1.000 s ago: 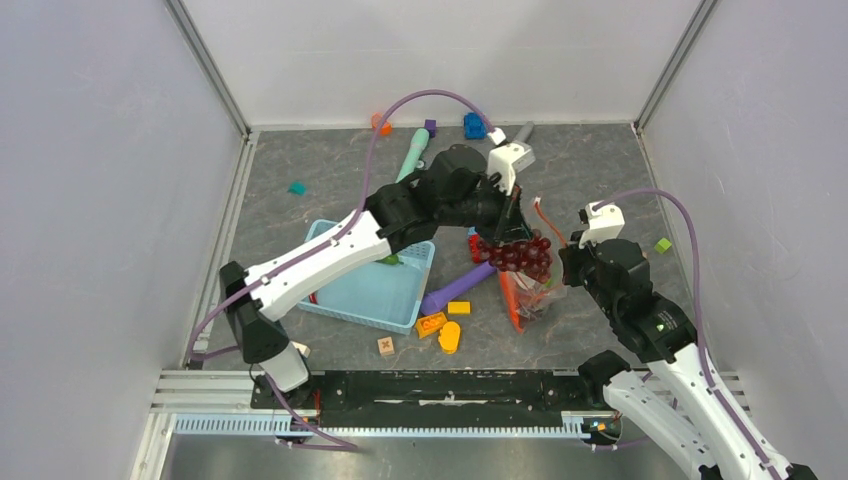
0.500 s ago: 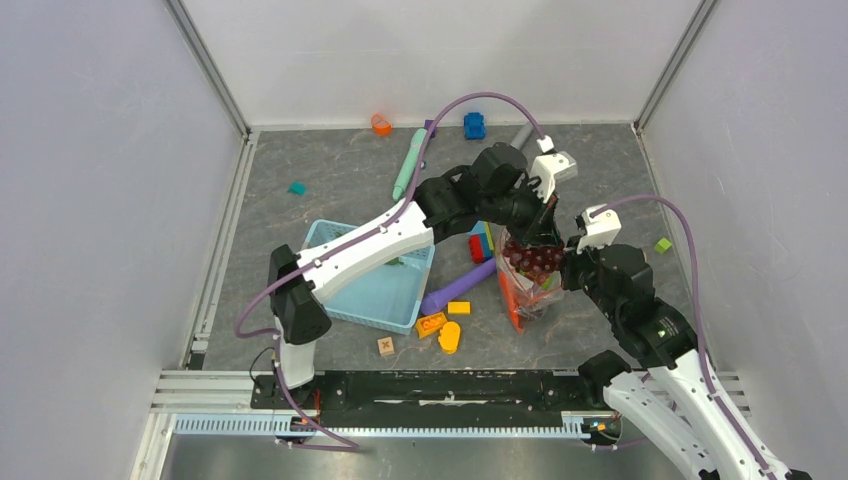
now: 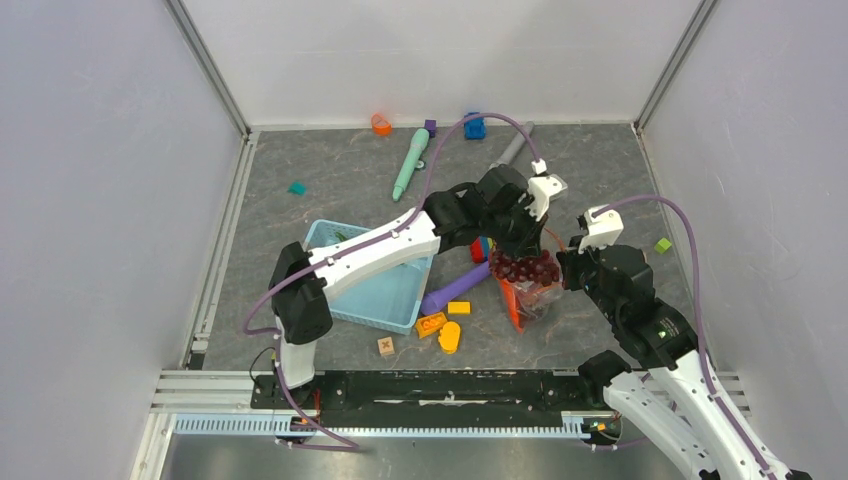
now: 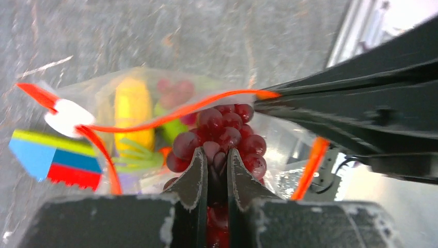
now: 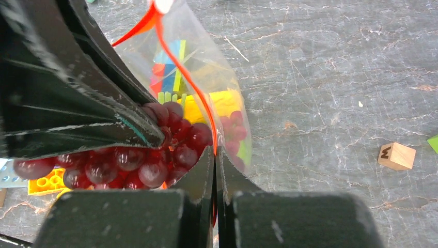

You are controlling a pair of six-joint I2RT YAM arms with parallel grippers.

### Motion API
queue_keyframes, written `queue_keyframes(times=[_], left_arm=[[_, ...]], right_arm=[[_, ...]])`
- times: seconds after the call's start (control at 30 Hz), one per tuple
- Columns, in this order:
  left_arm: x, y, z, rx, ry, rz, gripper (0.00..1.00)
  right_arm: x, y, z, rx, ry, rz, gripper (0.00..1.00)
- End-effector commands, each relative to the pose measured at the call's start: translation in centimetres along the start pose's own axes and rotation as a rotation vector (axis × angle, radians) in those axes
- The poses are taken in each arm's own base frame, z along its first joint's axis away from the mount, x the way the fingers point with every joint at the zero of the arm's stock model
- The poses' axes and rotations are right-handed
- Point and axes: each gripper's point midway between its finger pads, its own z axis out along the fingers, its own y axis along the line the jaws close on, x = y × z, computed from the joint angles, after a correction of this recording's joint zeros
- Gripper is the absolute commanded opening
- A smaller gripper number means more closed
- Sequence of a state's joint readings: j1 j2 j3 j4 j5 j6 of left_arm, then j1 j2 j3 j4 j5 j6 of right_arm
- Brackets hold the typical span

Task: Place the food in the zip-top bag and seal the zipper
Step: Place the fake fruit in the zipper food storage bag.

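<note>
The clear zip-top bag (image 3: 533, 295) stands open at centre right. My right gripper (image 5: 215, 154) is shut on its orange-red zipper strip (image 5: 193, 93) and holds the mouth up. My left gripper (image 4: 217, 157) is shut on a dark red grape bunch (image 4: 223, 129) and holds it in the bag's mouth (image 3: 522, 268). The bunch also shows in the right wrist view (image 5: 155, 155). Inside the bag lie a yellow piece (image 4: 133, 108), green pieces (image 4: 170, 126) and more grapes (image 4: 173, 89). The white slider tab (image 4: 68, 118) sits at the zipper's left end.
A light-blue mesh basket (image 3: 375, 290) lies left of the bag. A purple cylinder (image 3: 455, 288), coloured blocks (image 3: 481, 247), orange and yellow pieces (image 3: 441, 328) and a wooden cube (image 3: 386, 346) lie near it. A teal tool (image 3: 410, 163) and small blocks lie at the back.
My left gripper has lowered the grape bunch into the bag's mouth. My right gripper has kept its hold on the zipper edge.
</note>
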State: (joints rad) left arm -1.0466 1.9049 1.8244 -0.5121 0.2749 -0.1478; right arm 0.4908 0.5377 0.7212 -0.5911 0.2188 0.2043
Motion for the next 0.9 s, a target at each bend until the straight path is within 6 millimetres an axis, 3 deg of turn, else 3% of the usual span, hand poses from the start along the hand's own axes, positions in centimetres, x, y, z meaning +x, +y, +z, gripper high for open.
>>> queue_keyframes(times=[0.0, 0.27, 0.53, 0.8, 0.87], left_arm=[[-2.1, 2.3, -2.5, -0.188, -0.078, -0.01, 0.02], [-4.2, 4.9, -2.4, -0.374, -0.154, -0.216, 0.02], [-6.0, 5.2, -1.3, -0.41, -0.288, -0.446, 0.02], [-5.3, 4.4, -0.4, -0.499, -0.367, -0.534, 0.02], [-4.7, 4.6, -0.6, -0.523, -0.356, -0.528, 0.11]], right_arm=[[-1.6, 0.3, -0.2, -0.008, -0.05, 0.02, 0.0], [-1.9, 2.5, -0.3, -0.139, -0.07, -0.002, 0.0], [-2.1, 4.1, -0.6, -0.233, -0.087, -0.006, 0.0], [-2.2, 4.0, -0.5, -0.226, -0.09, 0.002, 0.0], [-2.2, 3.8, -0.5, -0.214, -0.091, 0.003, 0.0]])
